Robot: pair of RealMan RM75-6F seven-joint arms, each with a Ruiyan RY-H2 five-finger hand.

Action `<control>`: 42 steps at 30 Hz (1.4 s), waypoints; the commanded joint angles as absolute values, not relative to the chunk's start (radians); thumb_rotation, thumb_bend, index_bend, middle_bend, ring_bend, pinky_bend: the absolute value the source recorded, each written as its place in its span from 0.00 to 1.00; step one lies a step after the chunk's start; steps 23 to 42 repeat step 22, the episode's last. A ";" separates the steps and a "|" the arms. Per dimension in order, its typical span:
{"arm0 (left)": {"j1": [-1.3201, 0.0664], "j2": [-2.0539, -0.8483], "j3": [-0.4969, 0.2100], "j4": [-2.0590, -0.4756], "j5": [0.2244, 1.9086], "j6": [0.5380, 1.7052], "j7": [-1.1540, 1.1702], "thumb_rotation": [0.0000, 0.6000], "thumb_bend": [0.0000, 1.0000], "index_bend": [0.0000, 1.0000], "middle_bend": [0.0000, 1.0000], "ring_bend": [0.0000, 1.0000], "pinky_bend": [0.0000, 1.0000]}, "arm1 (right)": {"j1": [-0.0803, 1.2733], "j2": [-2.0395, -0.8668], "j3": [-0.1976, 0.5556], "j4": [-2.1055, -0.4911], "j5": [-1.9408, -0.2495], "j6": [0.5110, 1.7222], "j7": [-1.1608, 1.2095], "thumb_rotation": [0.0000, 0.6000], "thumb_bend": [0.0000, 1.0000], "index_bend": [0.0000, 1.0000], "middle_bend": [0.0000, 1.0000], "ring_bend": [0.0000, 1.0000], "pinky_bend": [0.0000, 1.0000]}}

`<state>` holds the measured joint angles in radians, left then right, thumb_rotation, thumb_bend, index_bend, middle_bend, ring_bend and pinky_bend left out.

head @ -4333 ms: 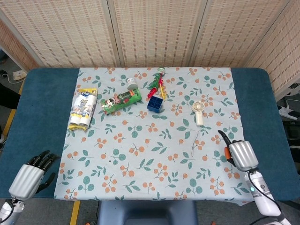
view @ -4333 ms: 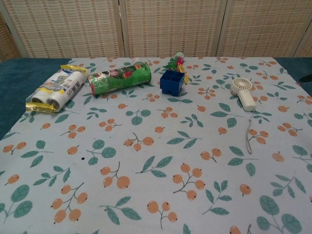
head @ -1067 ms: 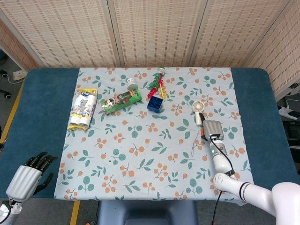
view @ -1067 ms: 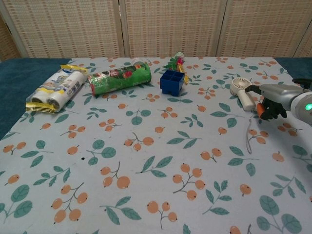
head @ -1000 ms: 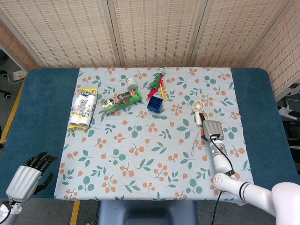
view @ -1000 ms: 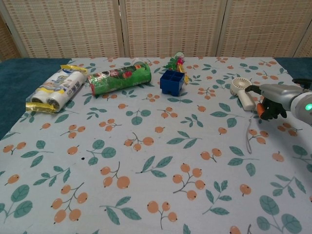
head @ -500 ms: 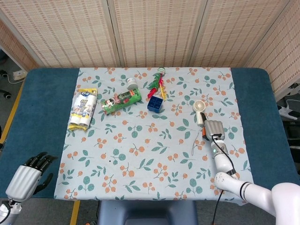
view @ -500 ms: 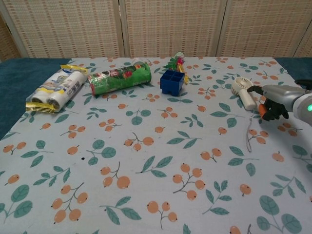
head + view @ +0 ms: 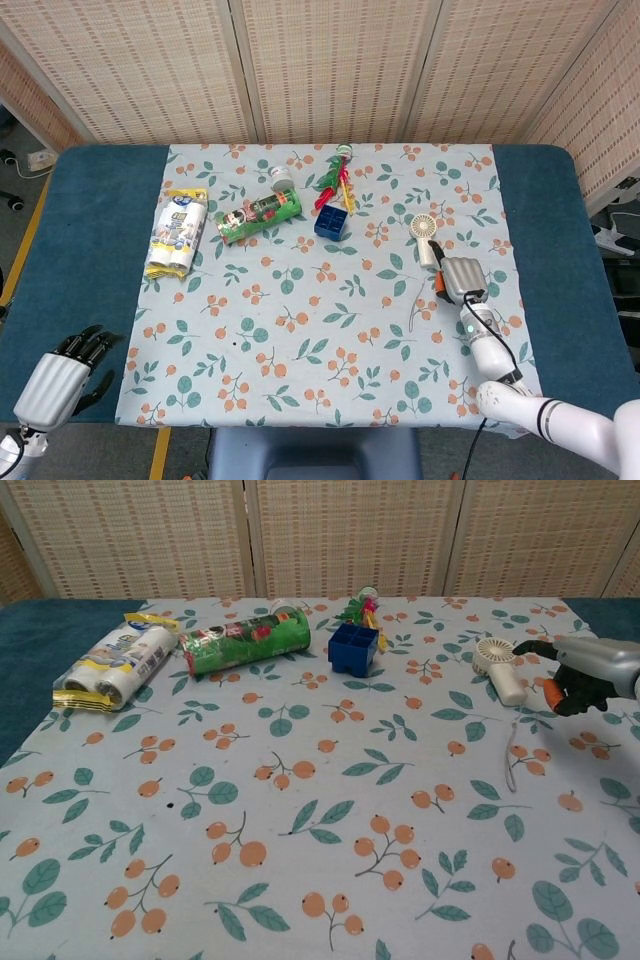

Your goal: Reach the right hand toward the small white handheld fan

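Small white handheld fan (image 9: 427,238) lying flat on the floral cloth (image 9: 300,320), right of the blue block (image 9: 332,222), handle pointing toward the near edge. Right hand (image 9: 460,277) just beside the fan's handle end, index finger extended toward it, the other fingers curled, holding nothing; contact with the fan cannot be told. Left hand (image 9: 62,378) well apart from the fan, raised near the near left corner of the tabletop (image 9: 90,250), fingers loosely spread, empty.
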<state>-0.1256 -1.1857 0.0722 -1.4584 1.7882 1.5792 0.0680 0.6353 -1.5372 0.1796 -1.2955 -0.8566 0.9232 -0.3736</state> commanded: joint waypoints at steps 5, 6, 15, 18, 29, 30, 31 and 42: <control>-0.128 -1.187 0.073 -1.458 1.791 1.577 0.067 1.00 0.42 0.23 0.27 0.18 0.36 | 0.459 -1.407 0.032 -1.413 -1.208 1.164 -0.201 1.00 0.72 0.06 0.78 0.66 0.69; -0.128 -1.187 0.073 -1.457 1.791 1.578 0.065 1.00 0.42 0.23 0.27 0.18 0.36 | 0.431 -1.399 0.007 -1.404 -1.257 1.208 -0.176 1.00 0.72 0.07 0.78 0.66 0.69; -0.127 -1.191 0.072 -1.456 1.792 1.578 0.080 1.00 0.42 0.23 0.27 0.18 0.36 | 0.258 -1.389 -0.111 -1.311 -1.505 1.486 -0.149 1.00 0.35 0.15 0.51 0.32 0.49; -0.129 -1.195 0.072 -1.454 1.796 1.578 0.090 1.00 0.42 0.23 0.27 0.18 0.36 | 0.229 -1.386 -0.114 -1.321 -1.549 1.546 -0.176 1.00 0.24 0.14 0.36 0.20 0.36; -0.131 -1.202 0.074 -1.449 1.798 1.568 0.105 1.00 0.43 0.23 0.27 0.18 0.36 | 0.205 -1.377 -0.112 -1.321 -1.589 1.590 -0.165 1.00 0.22 0.13 0.26 0.11 0.29; -0.131 -1.202 0.074 -1.449 1.798 1.568 0.105 1.00 0.43 0.23 0.27 0.18 0.36 | 0.205 -1.377 -0.112 -1.321 -1.589 1.590 -0.165 1.00 0.22 0.13 0.26 0.11 0.29; -0.131 -1.202 0.074 -1.449 1.798 1.568 0.105 1.00 0.43 0.23 0.27 0.18 0.36 | 0.205 -1.377 -0.112 -1.321 -1.589 1.590 -0.165 1.00 0.22 0.13 0.26 0.11 0.29; -0.131 -1.202 0.074 -1.449 1.798 1.568 0.105 1.00 0.43 0.23 0.27 0.18 0.36 | 0.205 -1.377 -0.112 -1.321 -1.589 1.590 -0.165 1.00 0.22 0.13 0.26 0.11 0.29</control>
